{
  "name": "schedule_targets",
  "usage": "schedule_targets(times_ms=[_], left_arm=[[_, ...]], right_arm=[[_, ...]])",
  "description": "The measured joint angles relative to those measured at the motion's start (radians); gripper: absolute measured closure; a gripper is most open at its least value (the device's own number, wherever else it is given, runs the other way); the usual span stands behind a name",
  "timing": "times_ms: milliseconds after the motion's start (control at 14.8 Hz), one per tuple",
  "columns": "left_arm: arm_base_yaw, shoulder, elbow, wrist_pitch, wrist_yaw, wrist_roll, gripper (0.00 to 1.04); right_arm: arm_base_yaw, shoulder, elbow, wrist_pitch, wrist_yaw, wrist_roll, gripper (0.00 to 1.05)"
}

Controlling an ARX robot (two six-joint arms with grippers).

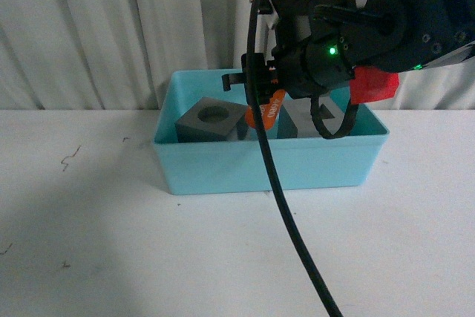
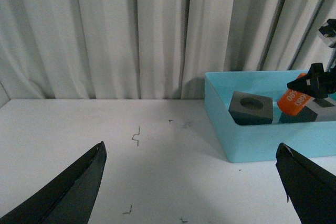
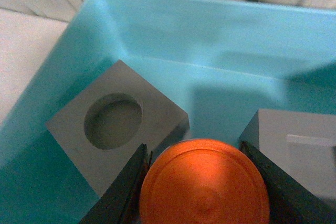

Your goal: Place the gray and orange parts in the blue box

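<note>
The light turquoise blue box (image 1: 267,165) stands on the white table at the back centre. Inside it lie a gray cube with a round recess (image 1: 211,119) on the left and a second gray cube (image 1: 297,120), partly hidden behind the arm. My right gripper (image 1: 263,105) hangs over the box, shut on the orange cylinder (image 1: 269,109) with white lettering. In the right wrist view the cylinder (image 3: 205,182) sits between both fingers, above the gap between the two cubes (image 3: 113,124) (image 3: 299,145). My left gripper (image 2: 190,148) is open over bare table, left of the box (image 2: 252,140).
A black cable (image 1: 282,206) hangs from the right arm across the box front toward the table's near edge. A red tag (image 1: 375,83) sticks out from the arm. A pale curtain (image 1: 111,27) closes off the back. Small dark marks (image 2: 136,136) dot the table.
</note>
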Motion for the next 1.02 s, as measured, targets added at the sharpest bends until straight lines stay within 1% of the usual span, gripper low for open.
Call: schedule_targets(times_ms=[475,542,610,746,881,949,1017], left_arm=[[0.0,0.0,0.0,0.0,0.0,0.0,0.07],[0.0,0.0,0.0,0.0,0.0,0.0,0.07],[0.0,0.0,0.0,0.0,0.0,0.0,0.07],[0.0,0.0,0.0,0.0,0.0,0.0,0.07],[0.0,0.0,0.0,0.0,0.0,0.0,0.07],[0.0,0.0,0.0,0.0,0.0,0.0,0.07],[0.0,0.0,0.0,0.0,0.0,0.0,0.07]], right_arm=[[0.003,0.071,0.046,-0.046,0.048,0.045,0.57],[0.007,0.071,0.047,-0.046,0.054,0.045,0.56],[0.007,0.072,0.047,-0.048,0.05,0.048,0.44],[0.007,0.072,0.047,-0.039,0.044,0.056,0.24],[0.006,0.035,0.0,0.021,0.045,0.076,0.04],[0.003,-0.036,-0.07,0.072,0.046,0.077,0.08],[-0.008,-0.127,-0.148,0.124,0.039,0.077,0.07]])
